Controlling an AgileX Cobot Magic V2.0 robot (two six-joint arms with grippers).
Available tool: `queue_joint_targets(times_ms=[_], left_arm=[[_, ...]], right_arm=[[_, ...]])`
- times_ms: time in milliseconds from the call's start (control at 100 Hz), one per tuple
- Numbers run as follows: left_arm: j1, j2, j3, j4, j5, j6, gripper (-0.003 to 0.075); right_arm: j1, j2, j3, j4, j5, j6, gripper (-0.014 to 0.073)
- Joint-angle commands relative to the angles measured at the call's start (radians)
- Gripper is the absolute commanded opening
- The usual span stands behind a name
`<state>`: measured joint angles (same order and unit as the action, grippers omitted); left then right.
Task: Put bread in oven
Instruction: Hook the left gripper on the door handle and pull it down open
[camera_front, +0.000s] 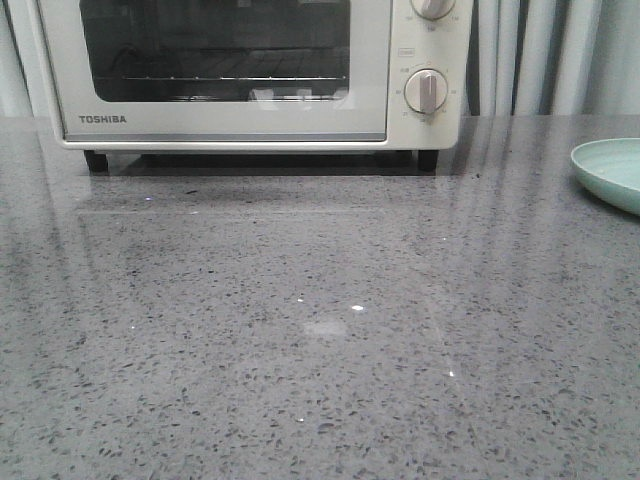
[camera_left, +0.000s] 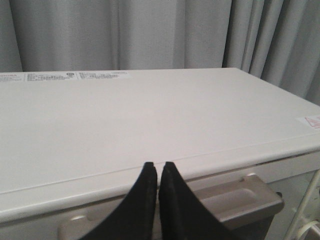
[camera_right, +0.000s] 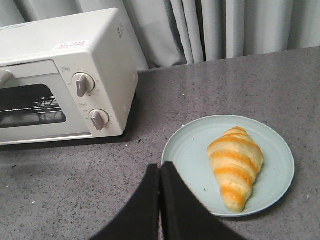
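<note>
Right wrist view: bread lies on a pale green plate, on the speckled grey counter, beside the oven on its knob side and clear of it. Right gripper hangs above the counter just off the plate's near rim, apart from the bread, fingers pressed together with nothing between them, touching nothing. Oven door is up, two knobs visible, wire rack behind the glass. Left wrist view: left gripper is clenched too, black fingertips meeting, empty, poised over the front edge of the oven's cream top with the grey door handle just beyond them; can't tell if they touch the casing. Grey curtain behind the oven. Front view: neither arm shows; oven at the back left with TOSHIBA on the shut door, black feet on the counter, edge of the plate at far right, bread out of frame there.
</note>
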<state>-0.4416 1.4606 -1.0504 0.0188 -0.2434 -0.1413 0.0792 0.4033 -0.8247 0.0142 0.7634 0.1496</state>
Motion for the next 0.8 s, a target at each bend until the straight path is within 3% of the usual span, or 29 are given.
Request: queue_joint_targets(times_ms=[0,420,790], left_arm=[[-0.008,-0.009,-0.034,0.008,-0.057,-0.008,-0.0021],[-0.016,-0.005,-0.024,0.004,0.142,-0.008,-0.0021],[-0.040,-0.135,0.089,0.004,0.184,-0.008,-0.0021]], right_arm=[[0.000,0.018,-0.033,-0.003,-0.070,-0.007,-0.0075],[0.000,0.018,-0.034,-0.003,-0.077,-0.007,-0.0075],[0.000,0.018,-0.026,-0.003,0.073,-0.007,-0.0075]])
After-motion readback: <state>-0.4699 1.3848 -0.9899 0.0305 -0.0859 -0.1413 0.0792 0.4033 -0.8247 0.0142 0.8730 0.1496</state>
